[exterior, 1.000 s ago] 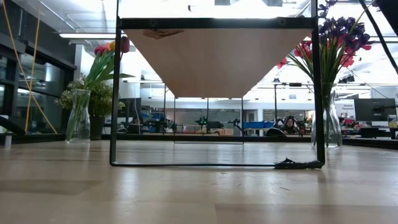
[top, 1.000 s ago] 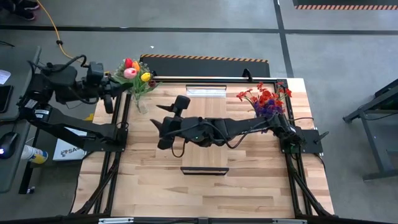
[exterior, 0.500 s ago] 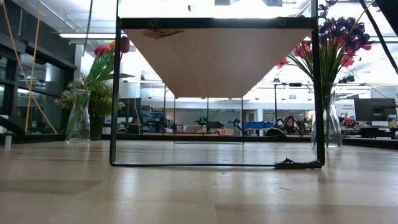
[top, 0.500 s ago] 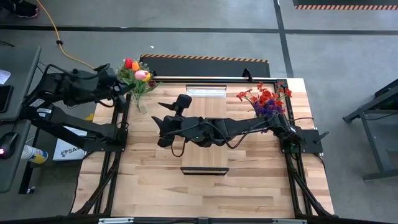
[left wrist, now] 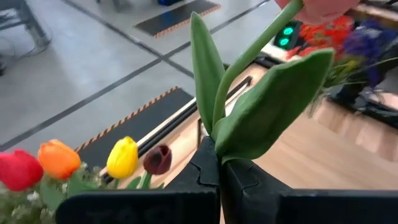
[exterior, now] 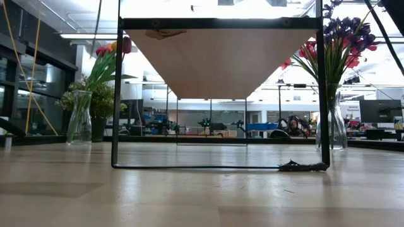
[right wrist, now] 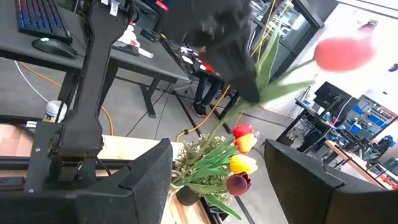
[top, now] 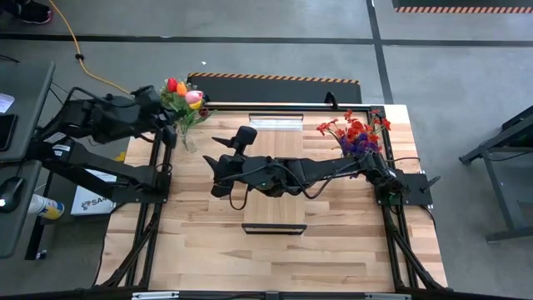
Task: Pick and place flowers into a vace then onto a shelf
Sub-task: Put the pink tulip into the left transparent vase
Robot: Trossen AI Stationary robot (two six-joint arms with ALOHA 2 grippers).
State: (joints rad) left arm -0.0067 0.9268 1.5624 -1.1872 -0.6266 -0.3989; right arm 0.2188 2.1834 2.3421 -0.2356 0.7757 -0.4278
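My left gripper (left wrist: 219, 177) stayed clenched on the stem of a pink tulip (top: 195, 97), holding it over the glass vase (top: 188, 137) at the tabletop's (top: 208, 250) far left corner — a vase that already carried red, orange, yellow and maroon heads (left wrist: 123, 157). The stem jutted from my fingers at a slant with two broad leaves (left wrist: 267, 106) fanned wide. I judged that the risk lay there: a leaf or the stem's tip could catch the vase's narrow mouth or the crowded heads, and the push could tip the vase or twist the stem out of my grip. My right gripper (top: 218, 161) hung released over the shelf (top: 275, 137) at mid-tabletop, holding nothing. The second vase (top: 360, 146) of red and purple flowers stood at the far right corner, well apart.
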